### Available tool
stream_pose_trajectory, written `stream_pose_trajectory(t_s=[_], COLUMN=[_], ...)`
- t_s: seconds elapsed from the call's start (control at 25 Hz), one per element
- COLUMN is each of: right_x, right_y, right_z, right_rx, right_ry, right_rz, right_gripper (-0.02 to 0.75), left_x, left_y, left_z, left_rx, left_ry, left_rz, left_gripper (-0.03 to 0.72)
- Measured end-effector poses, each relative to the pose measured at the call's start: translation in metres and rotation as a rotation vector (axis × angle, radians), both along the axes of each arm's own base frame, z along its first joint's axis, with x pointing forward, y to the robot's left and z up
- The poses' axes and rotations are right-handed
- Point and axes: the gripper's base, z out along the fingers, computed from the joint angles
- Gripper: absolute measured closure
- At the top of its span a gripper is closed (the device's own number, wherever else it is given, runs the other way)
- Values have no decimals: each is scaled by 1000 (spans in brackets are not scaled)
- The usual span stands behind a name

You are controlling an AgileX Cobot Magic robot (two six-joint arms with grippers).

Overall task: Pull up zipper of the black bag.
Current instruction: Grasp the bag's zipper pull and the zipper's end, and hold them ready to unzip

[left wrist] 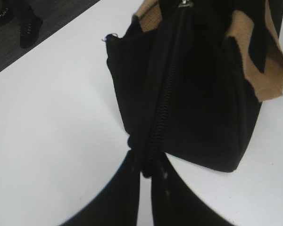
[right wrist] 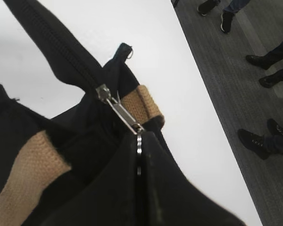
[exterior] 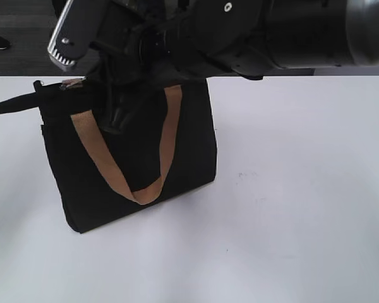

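Observation:
The black bag (exterior: 132, 158) stands on the white table left of centre, and a tan handle (exterior: 117, 180) hangs down its front. The zipper (left wrist: 166, 106) runs along its top. My left gripper (left wrist: 144, 172) is shut on the zipper's black tail end out past the bag's left end; the gripper itself lies outside the exterior view. My right gripper (right wrist: 140, 143) is shut on the silvery metal pull (right wrist: 125, 115), whose slider (right wrist: 103, 92) sits near the bag's end. The right arm crosses the top of the exterior view, with its fingers (exterior: 115, 118) at the bag's top edge.
The white table (exterior: 290, 208) stretches to the right of and in front of the bag. Its far edge borders grey floor where people's shoes (right wrist: 257, 141) stand. More shoes (left wrist: 28, 26) show beyond the table edge in the left wrist view.

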Motion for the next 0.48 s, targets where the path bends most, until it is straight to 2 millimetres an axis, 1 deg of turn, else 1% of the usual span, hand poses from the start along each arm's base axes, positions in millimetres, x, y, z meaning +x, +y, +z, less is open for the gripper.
stream_pose_trajectory(t_s=[0.2,0.48], right_x=[5,14], right_y=[-8,-21], right_z=[-2,-4], right_rx=[-10,-20], right_ry=[28,64], right_rz=[-1,-16], right_gripper=[739,739], left_x=[-1,-1], left_y=[1,2], left_z=[-2,-3], left_rx=[33,37], left_ry=[17,25], left_rz=[-3,8], left_gripper=[656,657])
